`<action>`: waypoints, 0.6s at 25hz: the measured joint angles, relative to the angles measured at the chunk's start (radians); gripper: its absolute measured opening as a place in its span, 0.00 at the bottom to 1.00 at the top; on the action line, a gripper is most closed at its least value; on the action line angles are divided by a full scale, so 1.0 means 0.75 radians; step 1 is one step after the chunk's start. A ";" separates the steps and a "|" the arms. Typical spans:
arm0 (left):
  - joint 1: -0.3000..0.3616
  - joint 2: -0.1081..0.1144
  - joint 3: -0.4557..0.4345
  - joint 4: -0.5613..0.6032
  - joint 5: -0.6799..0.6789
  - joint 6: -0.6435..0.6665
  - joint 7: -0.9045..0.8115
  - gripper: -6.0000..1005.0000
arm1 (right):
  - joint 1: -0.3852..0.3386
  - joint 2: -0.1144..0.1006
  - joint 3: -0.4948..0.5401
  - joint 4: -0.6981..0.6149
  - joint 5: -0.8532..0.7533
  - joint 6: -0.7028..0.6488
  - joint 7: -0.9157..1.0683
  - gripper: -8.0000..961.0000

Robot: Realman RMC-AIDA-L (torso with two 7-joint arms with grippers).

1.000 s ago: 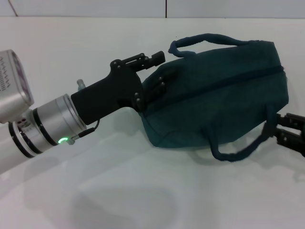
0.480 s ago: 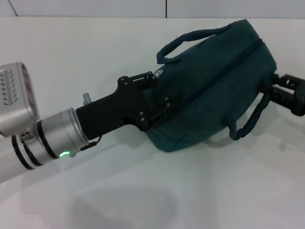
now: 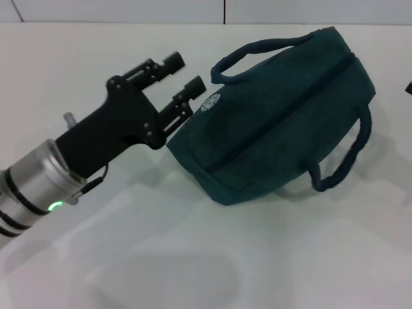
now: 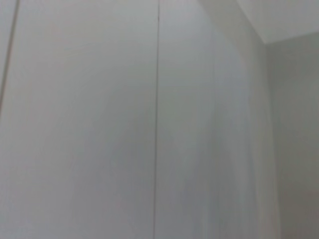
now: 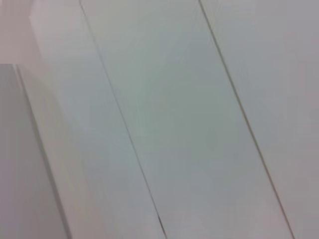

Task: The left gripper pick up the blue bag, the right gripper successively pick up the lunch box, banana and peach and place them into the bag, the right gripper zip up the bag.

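1. Blue bag [image 3: 277, 122] lying with its zipper side up on the white surface [image 3: 193, 257], zipper closed, logo end toward the left gripper, one handle above, one below.
2. Left gripper [image 3: 182, 76] just beside the bag's logo end, fingers spread, holding nothing.
3. Right gripper: only a dark sliver at the head view's edge, past the bag's far end; state impossible to tell.

No readable text anywhere. Only a small round white logo [image 3: 210, 102] on the blue bag [image 3: 283, 122], near its handle [image 3: 257, 51]; lettering too small to make out.
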 joint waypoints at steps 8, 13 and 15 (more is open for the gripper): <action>0.033 0.005 0.003 0.004 -0.103 0.121 -0.004 0.56 | 0.036 0.041 -0.134 -0.157 -0.017 -0.253 -0.006 0.62; 0.030 0.031 0.011 0.017 0.057 0.123 0.001 0.73 | 0.045 0.041 -0.316 -0.187 -0.018 -0.291 -0.012 0.80; 0.029 0.039 0.010 0.041 0.140 0.122 0.002 0.80 | 0.046 0.043 -0.346 -0.177 -0.018 -0.272 -0.019 0.85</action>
